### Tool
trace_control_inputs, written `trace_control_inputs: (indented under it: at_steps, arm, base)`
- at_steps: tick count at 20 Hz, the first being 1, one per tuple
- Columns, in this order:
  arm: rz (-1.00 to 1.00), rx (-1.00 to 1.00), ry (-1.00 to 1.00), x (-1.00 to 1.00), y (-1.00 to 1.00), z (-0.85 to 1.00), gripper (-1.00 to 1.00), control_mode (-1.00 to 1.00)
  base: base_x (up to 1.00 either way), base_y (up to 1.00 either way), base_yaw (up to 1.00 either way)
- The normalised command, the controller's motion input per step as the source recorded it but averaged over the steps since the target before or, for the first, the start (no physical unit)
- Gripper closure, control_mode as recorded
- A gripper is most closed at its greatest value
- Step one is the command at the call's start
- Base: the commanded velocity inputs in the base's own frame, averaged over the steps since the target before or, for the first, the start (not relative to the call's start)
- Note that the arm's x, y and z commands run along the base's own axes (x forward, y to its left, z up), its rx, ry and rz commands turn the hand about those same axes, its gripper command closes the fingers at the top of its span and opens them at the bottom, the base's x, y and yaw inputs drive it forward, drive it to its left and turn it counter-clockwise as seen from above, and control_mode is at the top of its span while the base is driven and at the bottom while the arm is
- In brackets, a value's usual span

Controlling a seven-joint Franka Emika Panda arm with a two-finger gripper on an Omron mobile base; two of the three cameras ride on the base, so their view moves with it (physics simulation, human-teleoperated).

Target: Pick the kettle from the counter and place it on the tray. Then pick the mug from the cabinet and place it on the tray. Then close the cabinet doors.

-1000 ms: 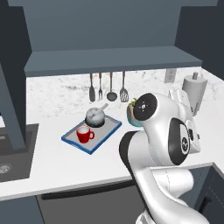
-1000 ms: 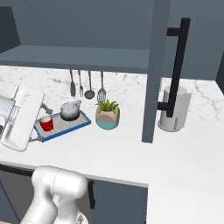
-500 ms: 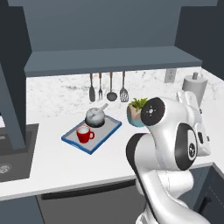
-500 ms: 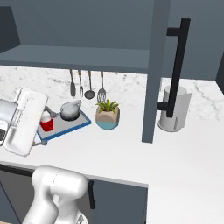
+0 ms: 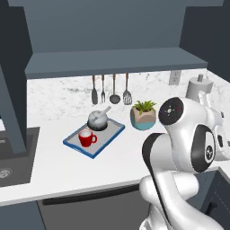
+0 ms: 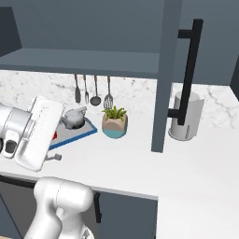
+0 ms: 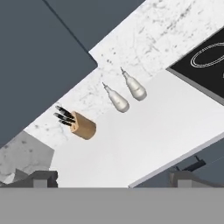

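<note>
Kettle and mug both sit on the tray, so only the doors remain. Over the last second the arm has swung right, uncovering the plant. The tool, jaws wide and empty, now faces a knife block and two bottles.

Robot arm: glossy white, rounded shell segments joined by dark grey bands. A black round cap with small red and blue marks faces the plant pot; a second black disc with a white emblem sits on the side away from it. Right base view: flat white ribbed link.
</note>
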Motion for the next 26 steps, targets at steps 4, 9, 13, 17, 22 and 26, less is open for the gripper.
trace_control_inputs:
  at_steps: [4,9,13,17,22,26]
  arm:
    - [-0.11,0.0,0.0,-0.18,-0.27,0.0,-1.0,-1.0]
    - [-0.11,0.0,0.0,-0.16,-0.28,0.0,-1.0,-1.0]
    - [-0.12,-0.01,0.0,-0.16,-0.35,0.0,-1.0,-1.0]
    - [-0.06,-0.05,0.0,-0.12,-0.28,0.0,-1.0,-1.0]
    - [0.0,-0.05,-0.01,-0.11,-0.41,0.0,-1.0,-1.0]
    - [0.0,-0.02,-0.08,-0.17,-0.53,0.03,-1.0,-1.0]
  base:
    - [0.0,0.0,0.0]
    - [0.0,0.0,0.0]
    - [0.0,0.0,0.0]
    - [0.0,0.0,0.0]
    - [0.0,0.0,0.0]
    - [0.0,0.0,0.0]
